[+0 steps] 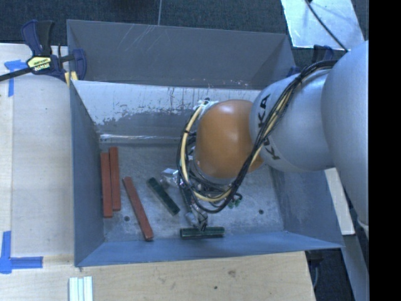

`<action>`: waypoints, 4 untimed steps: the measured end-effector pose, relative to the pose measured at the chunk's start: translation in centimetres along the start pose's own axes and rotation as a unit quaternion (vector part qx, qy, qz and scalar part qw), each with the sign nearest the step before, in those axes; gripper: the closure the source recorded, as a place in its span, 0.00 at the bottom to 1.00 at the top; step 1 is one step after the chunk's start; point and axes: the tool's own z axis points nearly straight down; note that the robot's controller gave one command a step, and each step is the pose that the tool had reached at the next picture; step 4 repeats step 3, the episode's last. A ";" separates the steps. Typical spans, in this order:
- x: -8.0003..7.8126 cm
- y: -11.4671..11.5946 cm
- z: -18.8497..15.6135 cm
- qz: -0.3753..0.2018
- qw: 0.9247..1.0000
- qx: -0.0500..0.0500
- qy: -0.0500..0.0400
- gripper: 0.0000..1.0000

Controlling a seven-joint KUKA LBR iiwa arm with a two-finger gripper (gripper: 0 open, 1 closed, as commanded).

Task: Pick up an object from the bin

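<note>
My gripper hangs low near the bin's front wall, under the arm's wrist, which covers most of it. Right below it a short dark green bar lies flat along the front wall, and the gripper's tip is at or just above the bar's middle. A second dark green bar lies slanted a little to the left of the gripper. Beyond that bar, a small silvery piece rests next to the wrist's cables.
Two red-brown sticks lie side by side along the bin's left wall. A third red-brown stick lies just right of them, its front end slanted to the right. The arm and its orange cover hang over the bin's middle and right.
</note>
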 end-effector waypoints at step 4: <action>-4.4 5.1 -17.6 0.002 1.000 0.001 -0.005 1.00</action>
